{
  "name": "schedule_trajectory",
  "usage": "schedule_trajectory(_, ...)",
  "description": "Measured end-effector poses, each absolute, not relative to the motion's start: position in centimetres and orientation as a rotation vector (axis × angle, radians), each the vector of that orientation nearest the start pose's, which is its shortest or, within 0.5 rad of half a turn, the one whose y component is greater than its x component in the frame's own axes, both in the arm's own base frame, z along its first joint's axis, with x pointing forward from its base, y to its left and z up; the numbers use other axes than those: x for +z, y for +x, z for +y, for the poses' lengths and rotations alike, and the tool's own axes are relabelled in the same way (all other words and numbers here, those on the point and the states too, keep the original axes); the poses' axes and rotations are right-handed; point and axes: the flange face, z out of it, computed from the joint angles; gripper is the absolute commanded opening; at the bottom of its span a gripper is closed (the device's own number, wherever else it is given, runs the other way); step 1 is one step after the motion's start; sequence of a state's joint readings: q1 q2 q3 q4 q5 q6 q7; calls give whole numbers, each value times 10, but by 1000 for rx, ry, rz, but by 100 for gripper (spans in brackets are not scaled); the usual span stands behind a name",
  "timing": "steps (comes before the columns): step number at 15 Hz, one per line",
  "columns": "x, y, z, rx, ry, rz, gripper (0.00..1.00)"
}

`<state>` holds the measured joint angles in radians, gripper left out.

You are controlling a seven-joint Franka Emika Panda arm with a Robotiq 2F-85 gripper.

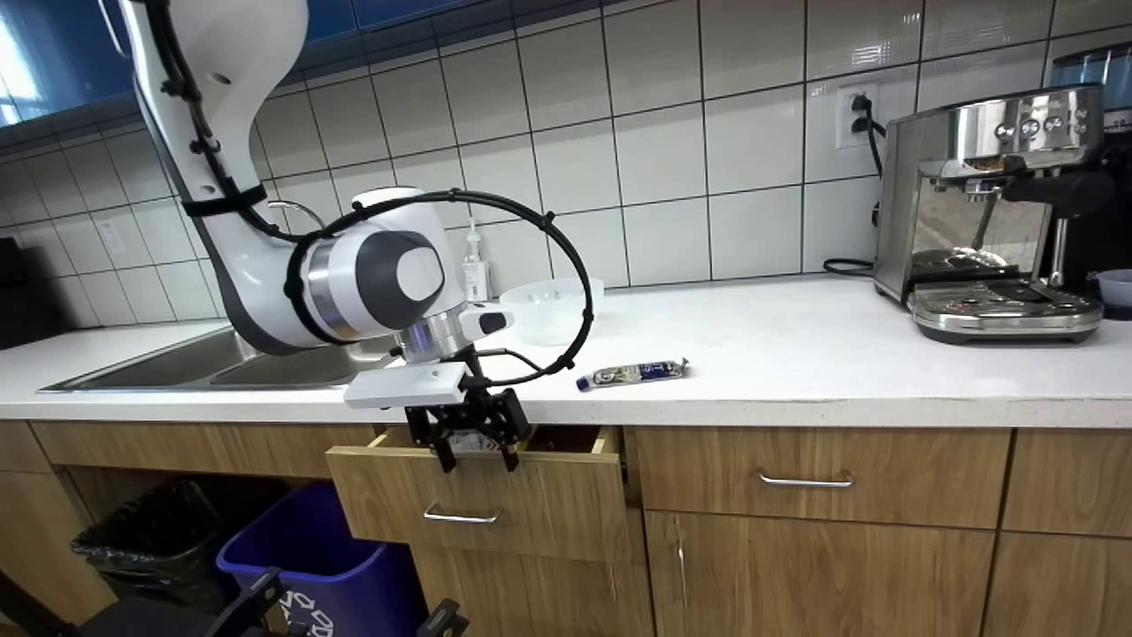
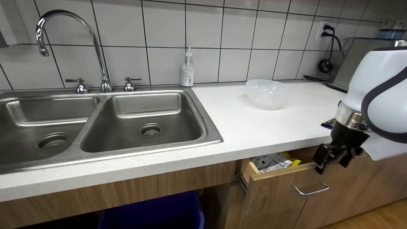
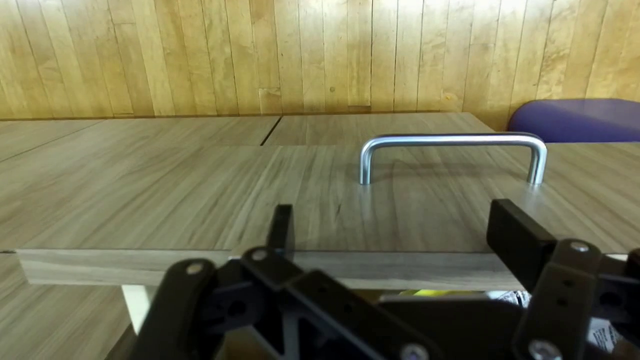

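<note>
Jaws apart, the end effector [image 1: 478,464] hangs at the drawer [image 1: 548,509], likely stiff, best held by its handle [image 3: 452,140].

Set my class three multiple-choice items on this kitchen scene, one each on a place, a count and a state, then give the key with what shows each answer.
1. Where does the translucent bowl stand?
A) on the floor
B) on the countertop
C) on the coffee machine

2. How many basins does the sink have?
A) one
B) four
C) two

3. How is the gripper, near the pulled-out drawer?
A) open and empty
B) shut on the handle
C) shut and empty

Key:
1 B: both exterior views show the bowl on the white worktop.
2 C: an exterior view shows two, side by side.
3 A: in the wrist view the fingers stand wide apart, holding nothing.
</note>
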<state>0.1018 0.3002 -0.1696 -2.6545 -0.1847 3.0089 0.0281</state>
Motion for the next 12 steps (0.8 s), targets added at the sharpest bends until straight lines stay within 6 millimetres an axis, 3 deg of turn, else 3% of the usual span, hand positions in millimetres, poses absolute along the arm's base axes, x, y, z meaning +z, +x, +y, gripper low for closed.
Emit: schedule_trajectory(12, 146, 473, -18, -187, -3221, -132, 100)
